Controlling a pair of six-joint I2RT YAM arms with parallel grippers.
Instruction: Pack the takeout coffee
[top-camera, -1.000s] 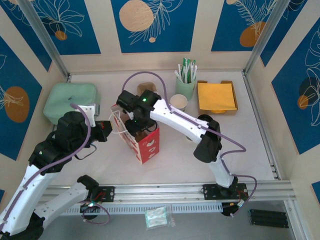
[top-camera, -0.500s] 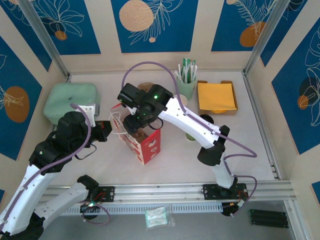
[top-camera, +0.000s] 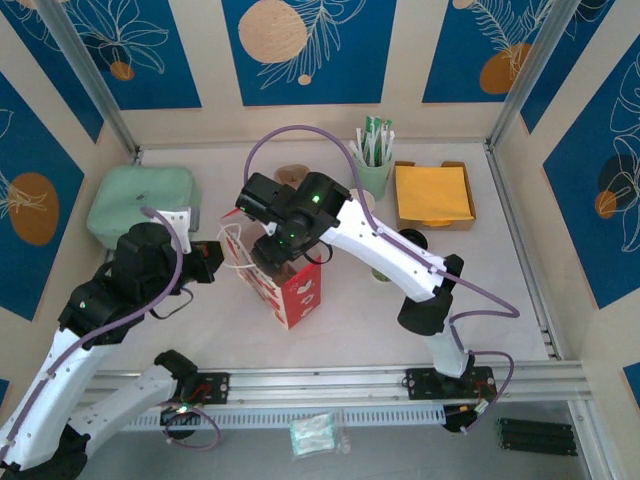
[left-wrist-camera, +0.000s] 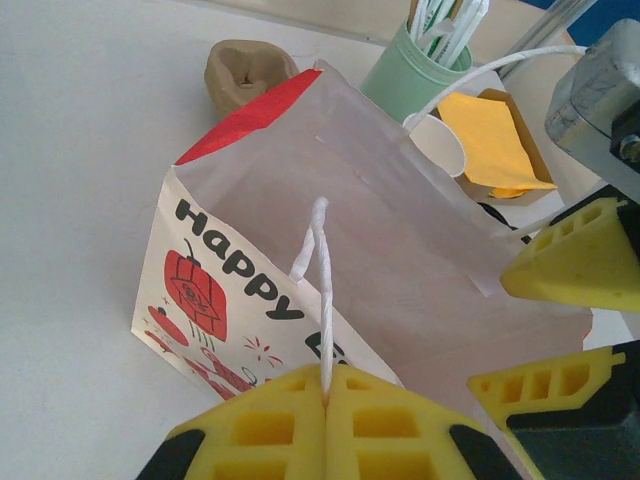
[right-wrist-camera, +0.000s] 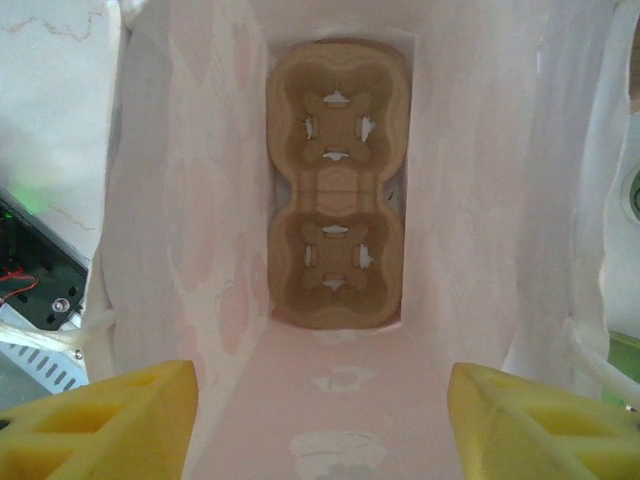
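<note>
Over the middle of the worktop (top-camera: 480, 300), a little toward its left edge, my right gripper (right-wrist-camera: 320, 400) hangs above the mouth of the red-and-white paper bag (top-camera: 290, 285), fingers spread wide and holding nothing. Over the last second that wrist has lifted up and back out of the opening, and the elbow has swung toward the right edge. Looking straight down inside, I see the brown cardboard carrier (right-wrist-camera: 338, 190) lying flat on the bag's floor, so I judge the carrier is placed and the arm is free to fetch the drink. My left gripper (left-wrist-camera: 325, 400) has not budged: it is pinched tight on the white twisted handle (left-wrist-camera: 320, 290), keeping the bag open.

The takeout coffee cup (left-wrist-camera: 440, 145) is not yet packed; it stands to the right of the bag, partly hidden under my right arm.

A stack of orange napkins (top-camera: 432, 193) sits toward the far right corner, a pale green lidded box (top-camera: 140, 205) toward the far left. The worktop is pale and matte, and the walls carry blue panels (top-camera: 300, 50) with leaf drawings.
</note>
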